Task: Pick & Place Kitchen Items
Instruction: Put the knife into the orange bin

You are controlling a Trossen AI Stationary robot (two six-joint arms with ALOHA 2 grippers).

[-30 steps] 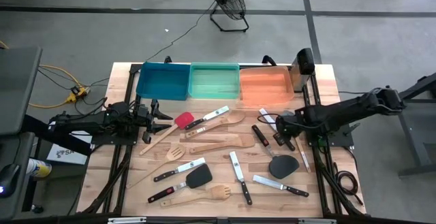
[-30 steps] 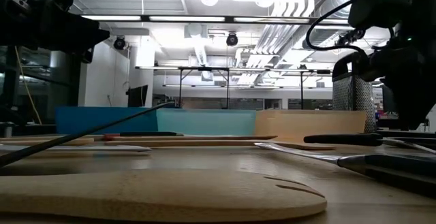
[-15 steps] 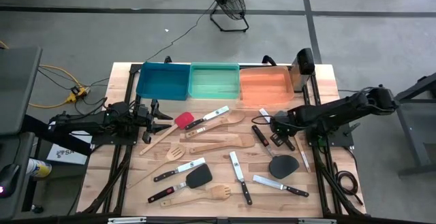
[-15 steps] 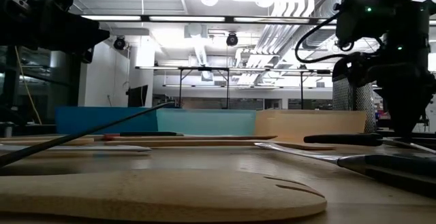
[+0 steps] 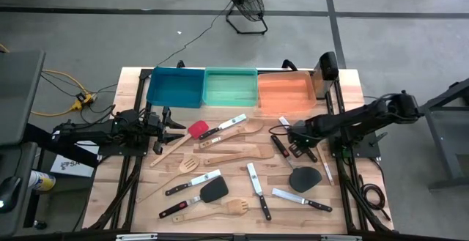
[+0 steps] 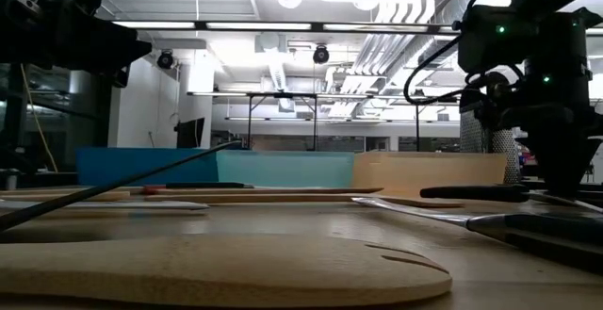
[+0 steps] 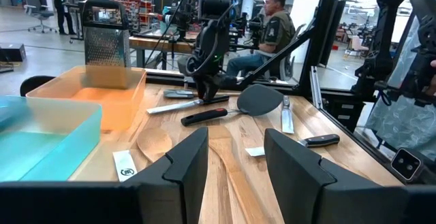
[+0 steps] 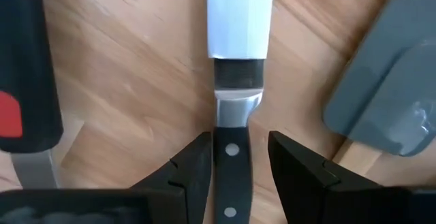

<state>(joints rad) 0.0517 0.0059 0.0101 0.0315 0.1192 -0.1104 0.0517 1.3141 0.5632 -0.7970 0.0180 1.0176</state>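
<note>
While the left gripper (image 5: 173, 130) waits at the left edge of the wooden surface (image 5: 344, 83) with its fingers parted and empty, the right gripper (image 5: 293, 140) is lowered over a black-handled steel knife (image 8: 234, 81) lying flat near the orange bin (image 5: 286, 92). Its fingers (image 8: 194, 166) straddle the riveted handle, narrowly apart and not yet clamped. Other kitchen items (image 5: 220, 160) lie scattered across the surface's middle.
</note>
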